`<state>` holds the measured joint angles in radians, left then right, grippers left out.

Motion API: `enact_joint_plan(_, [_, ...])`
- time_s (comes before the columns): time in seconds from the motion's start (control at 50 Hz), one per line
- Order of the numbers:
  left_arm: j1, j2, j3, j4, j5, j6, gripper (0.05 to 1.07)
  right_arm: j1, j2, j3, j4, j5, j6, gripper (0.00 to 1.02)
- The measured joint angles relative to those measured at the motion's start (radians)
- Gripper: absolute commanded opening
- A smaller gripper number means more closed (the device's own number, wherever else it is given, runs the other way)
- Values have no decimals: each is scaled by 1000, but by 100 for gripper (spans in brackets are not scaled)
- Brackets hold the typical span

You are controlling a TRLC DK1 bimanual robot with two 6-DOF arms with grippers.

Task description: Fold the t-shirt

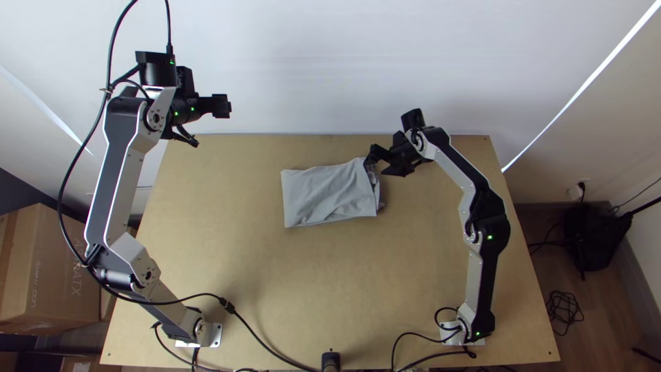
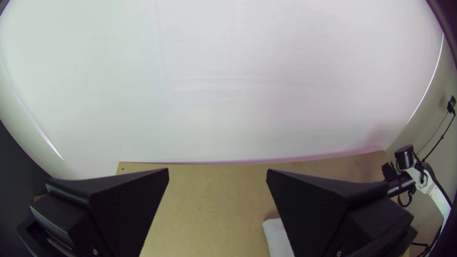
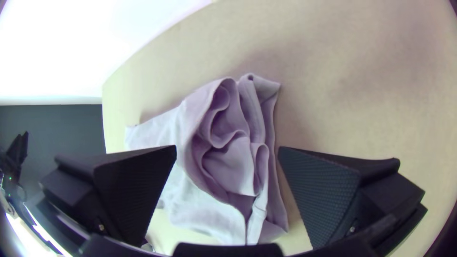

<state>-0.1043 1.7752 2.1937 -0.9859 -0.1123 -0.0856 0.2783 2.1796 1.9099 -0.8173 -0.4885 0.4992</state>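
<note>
The grey t-shirt (image 1: 327,194) lies folded into a compact rectangle on the table's far half, its right end layered and rumpled. At that end stands my right gripper (image 1: 375,164), open. In the right wrist view the right gripper (image 3: 227,148) has its fingers apart on either side of the shirt's (image 3: 233,157) bunched layers, not closed on them. My left gripper (image 1: 222,106) is up beyond the table's far left corner, away from the shirt. The left wrist view has the left gripper (image 2: 217,172) open with nothing between its fingers and a corner of the shirt (image 2: 277,236) beyond one finger.
Bare wooden table (image 1: 275,289) lies in front of the shirt. A white wall sheet (image 1: 303,69) rises behind the far edge. Black cables (image 1: 261,337) cross the near left part, and a small black object (image 1: 330,361) stands at the near edge. Cardboard boxes (image 1: 48,269) are left of the table.
</note>
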Motion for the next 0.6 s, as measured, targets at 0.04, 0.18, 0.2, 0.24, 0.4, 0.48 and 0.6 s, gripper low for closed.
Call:
enact_joint_plan(0.04, [0,0,0,0,0,0,103,0,-14,-6,5,3,5,98])
enact_joint_plan(0.18, [0,0,0,0,0,0,103,3,-48,-35,8,2,6,98])
enact_joint_plan(0.2, [0,0,0,0,0,0,103,5,-51,-39,8,2,6,98])
enact_joint_plan(0.24, [0,0,0,0,0,0,103,11,-52,-47,8,3,5,98])
enact_joint_plan(0.4, [0,0,0,0,0,0,103,50,-49,-58,5,3,-11,98])
enact_joint_plan(0.48, [2,0,0,0,0,0,103,68,-39,-57,5,2,-18,97])
enact_joint_plan(0.6, [11,-2,0,-1,0,1,103,74,10,-37,4,2,-29,97])
